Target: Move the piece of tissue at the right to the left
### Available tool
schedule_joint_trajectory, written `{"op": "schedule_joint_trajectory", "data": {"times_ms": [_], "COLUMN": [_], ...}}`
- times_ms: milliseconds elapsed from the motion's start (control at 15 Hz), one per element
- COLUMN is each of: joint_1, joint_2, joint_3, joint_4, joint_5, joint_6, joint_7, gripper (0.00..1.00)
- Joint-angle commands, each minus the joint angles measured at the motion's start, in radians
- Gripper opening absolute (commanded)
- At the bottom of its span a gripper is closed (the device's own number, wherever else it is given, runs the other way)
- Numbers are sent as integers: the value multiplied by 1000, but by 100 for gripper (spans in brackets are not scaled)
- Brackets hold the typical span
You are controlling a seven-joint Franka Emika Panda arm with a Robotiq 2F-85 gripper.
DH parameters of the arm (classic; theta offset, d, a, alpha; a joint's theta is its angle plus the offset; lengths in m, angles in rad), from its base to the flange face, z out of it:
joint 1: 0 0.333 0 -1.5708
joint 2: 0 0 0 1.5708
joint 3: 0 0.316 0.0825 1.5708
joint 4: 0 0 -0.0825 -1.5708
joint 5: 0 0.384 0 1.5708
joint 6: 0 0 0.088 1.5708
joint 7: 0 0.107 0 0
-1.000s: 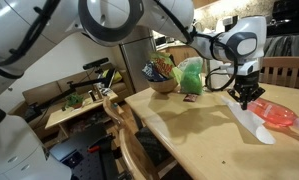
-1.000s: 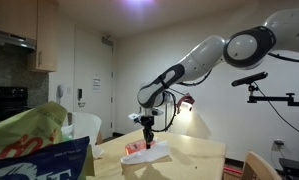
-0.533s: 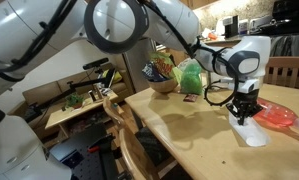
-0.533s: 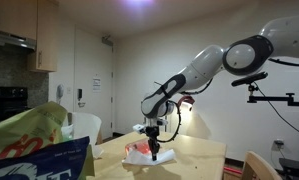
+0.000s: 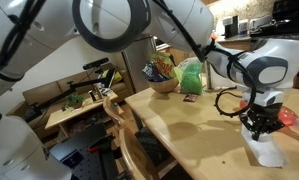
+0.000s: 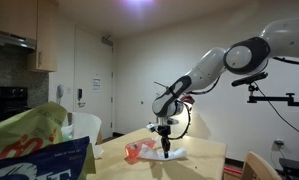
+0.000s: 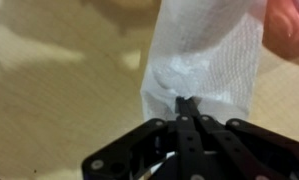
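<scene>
A white piece of tissue point(image 7: 204, 60) lies flat on the wooden table point(image 5: 189, 125). It shows as a white strip in both exterior views point(image 5: 264, 150) point(image 6: 171, 154). My gripper point(image 7: 187, 103) is shut, with its fingertips on the tissue and pressing it down on the tabletop. In both exterior views the gripper point(image 5: 257, 128) point(image 6: 167, 147) points straight down onto the tissue.
A red-orange plastic object point(image 5: 289, 117) point(image 6: 136, 152) lies right beside the tissue. A bowl with snack bags point(image 5: 164, 75) and a green bag point(image 5: 191, 76) stand at the table's far end. A wooden chair point(image 5: 124, 130) is at the table's side.
The gripper has slid along the table with the tissue in it, toward the near edge in one exterior view and rightward in the other, away from the red object.
</scene>
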State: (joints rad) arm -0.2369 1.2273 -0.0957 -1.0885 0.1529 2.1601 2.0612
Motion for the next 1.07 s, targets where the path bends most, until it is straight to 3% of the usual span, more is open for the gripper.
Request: {"op": "schedule_joint_trajectory", "data": {"times_ms": [0,667,1000], "joint_1": [-34,-107,-56], "joint_2": [-32,-78,-127], "joint_3": [-22,-38,-100], "joint_4": [-131,-306,-326], "joint_5": [20,73,130], "joint_6": [46,68,81], "joint_7": [43,180,209], "gripper": [0,0,0]}}
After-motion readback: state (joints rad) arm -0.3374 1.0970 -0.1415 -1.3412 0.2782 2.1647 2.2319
